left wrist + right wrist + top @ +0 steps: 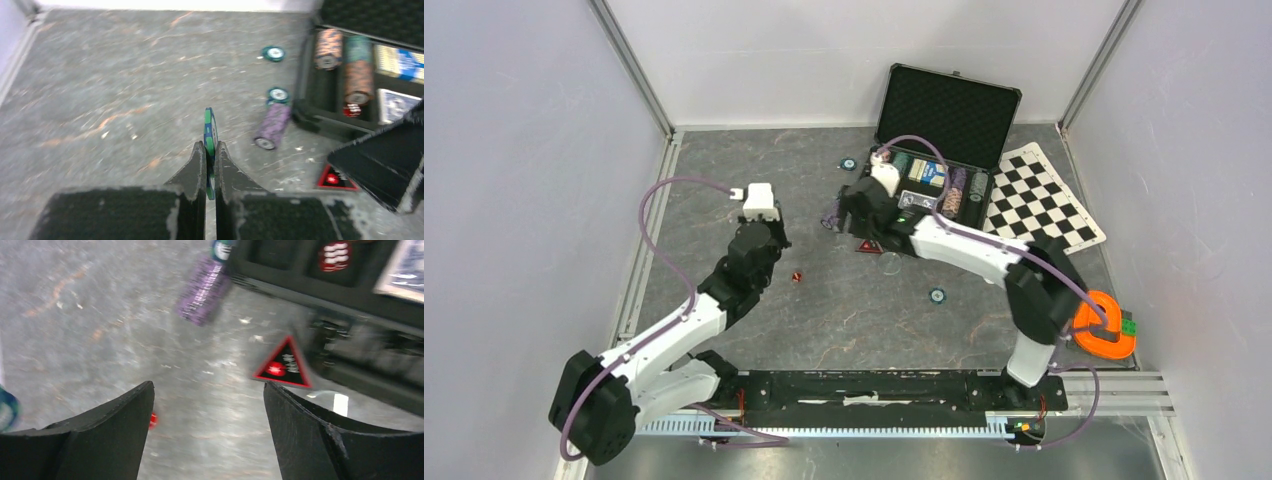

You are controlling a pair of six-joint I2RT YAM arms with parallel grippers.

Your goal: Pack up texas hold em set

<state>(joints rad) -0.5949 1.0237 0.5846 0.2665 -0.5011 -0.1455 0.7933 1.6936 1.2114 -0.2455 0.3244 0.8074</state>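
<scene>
In open case [949, 110], chip stacks [357, 75], card decks [397, 60], left fingers [197, 170] pinching green chip [210, 130], right fingers [115, 425] apart

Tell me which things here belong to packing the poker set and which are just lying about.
Belongs: black case, green chip in the left tool, purple chip stack, loose teal chips, red die, red triangular marker.
Lying about: checkered mat, orange ring.

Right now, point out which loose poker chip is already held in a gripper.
The green chip, pinched upright on its edge in the shut left gripper; the teal chips lie loose on the table.
</scene>
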